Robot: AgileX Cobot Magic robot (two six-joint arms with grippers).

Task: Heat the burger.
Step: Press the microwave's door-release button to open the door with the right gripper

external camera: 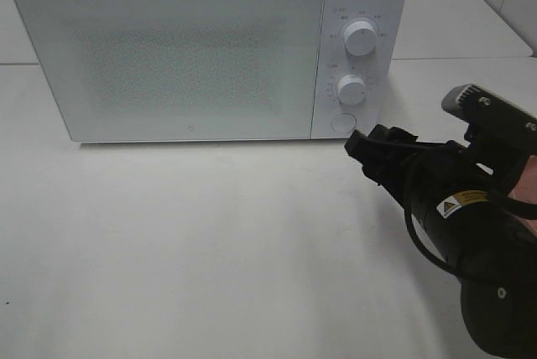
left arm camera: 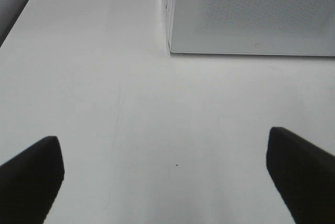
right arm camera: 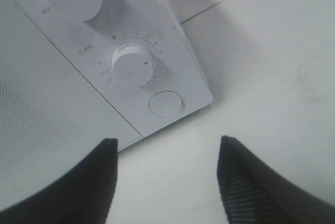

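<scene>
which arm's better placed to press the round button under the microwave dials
Right. The right gripper hovers just short of the round button, its open jaws framing it in the wrist view. The left gripper, also open, faces bare table beside the microwave's door corner, far from that button.

White microwave (external camera: pixel 201 49) with speckled grey door, white table (external camera: pixel 210 250), black gripper (external camera: pixel 362 145)

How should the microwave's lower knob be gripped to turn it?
Come straight at the front panel and pinch the lower knob by its round rim, fingers on opposite sides: it stands proud of the microwave as a short cylinder.
</scene>
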